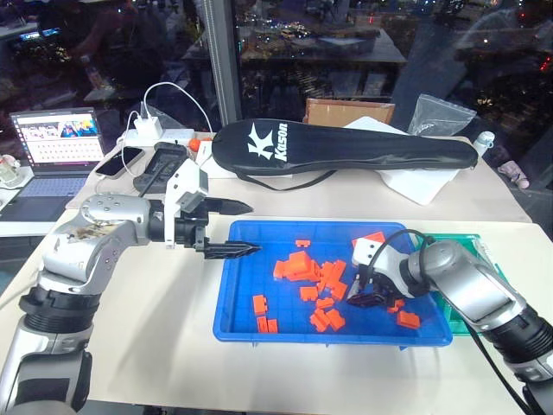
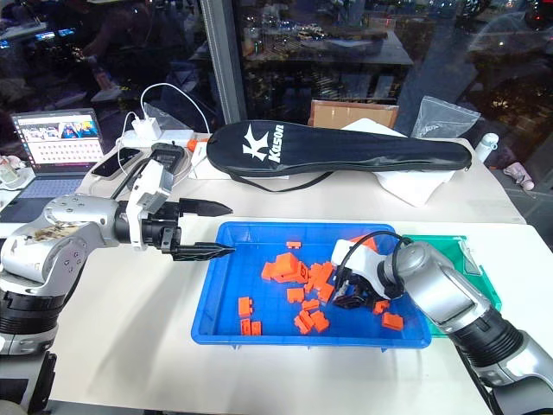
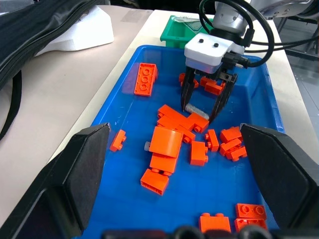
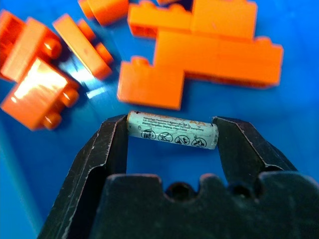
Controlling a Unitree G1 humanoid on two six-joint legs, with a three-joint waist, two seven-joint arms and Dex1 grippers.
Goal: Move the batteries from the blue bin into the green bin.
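right gripper: black fingers pinch a pale printed cylindrical battery by its ends | place: glossy blue bin, toward its right edge, among studded orange blocks | left gripper: fingers spread

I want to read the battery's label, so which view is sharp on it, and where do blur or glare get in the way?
Right wrist view: battery between the right hand's fingers is in focus with small print showing, the orange bricks beyond are soft, and one brick carries glare. Left wrist view: the same battery is a small grey sliver. Eye views: reflections fill the window.
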